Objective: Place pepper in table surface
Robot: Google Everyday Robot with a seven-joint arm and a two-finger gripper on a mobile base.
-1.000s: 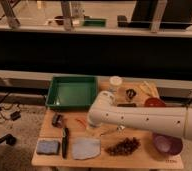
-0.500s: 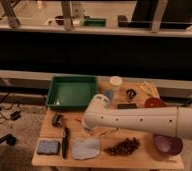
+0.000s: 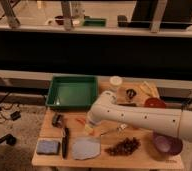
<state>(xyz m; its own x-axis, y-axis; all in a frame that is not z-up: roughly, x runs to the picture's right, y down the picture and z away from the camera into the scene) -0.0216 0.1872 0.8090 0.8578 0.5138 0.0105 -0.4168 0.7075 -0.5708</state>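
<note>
The pepper (image 3: 80,121), a small slender red-orange chili, lies on the light tan wooden table surface (image 3: 139,159), left of centre. My white arm reaches in from the right across the table and bends down at its left end. The gripper (image 3: 91,128) hangs there, low over the tabletop and just right of the pepper. The arm's body hides most of the gripper.
A green tray (image 3: 71,92) stands at the back left. A blue sponge (image 3: 48,146), a black tool (image 3: 65,142), a grey cloth (image 3: 86,148) and a brown cluster (image 3: 123,146) line the front. A purple bowl (image 3: 166,144), a red-orange bowl (image 3: 155,103) and a white cup (image 3: 116,82) are on the right.
The arm's left end has shifted slightly right and down toward the tabletop. The pepper lies in the same spot.
</note>
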